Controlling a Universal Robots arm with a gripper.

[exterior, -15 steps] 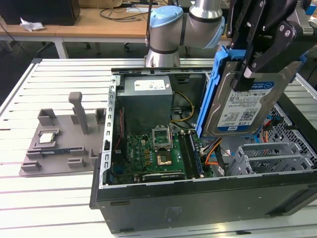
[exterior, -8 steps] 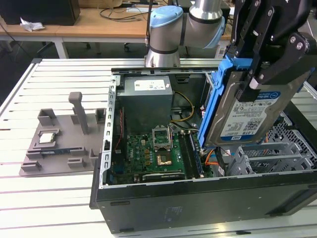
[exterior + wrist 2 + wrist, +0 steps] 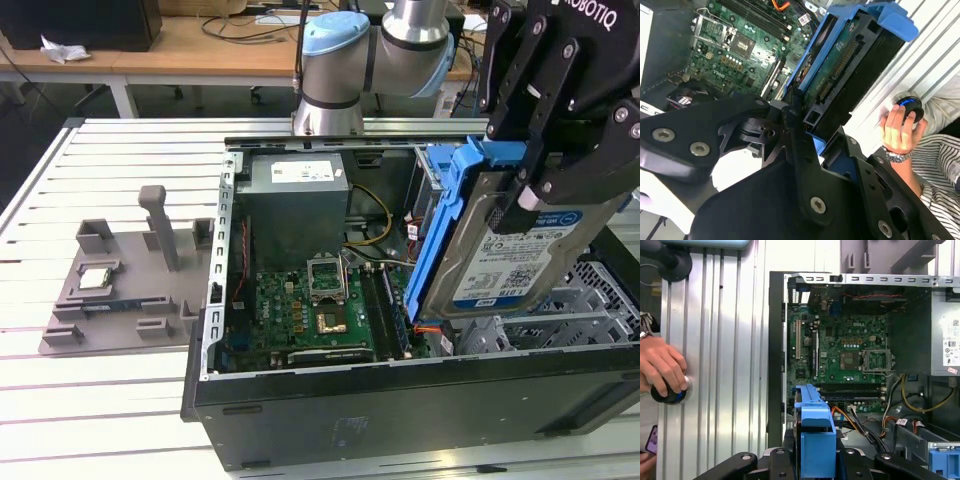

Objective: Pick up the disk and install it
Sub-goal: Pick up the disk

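Slatted metal table [image 3: 100,400] carries an open computer case [image 3: 400,410]; fingers [image 3: 545,120] clamp the disk [image 3: 515,255], held on edge above the case.

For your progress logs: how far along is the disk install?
Done: the disk is picked up, clamped in the gripper. In hand: it hangs on edge above the open case. Left: it is not yet seated inside.
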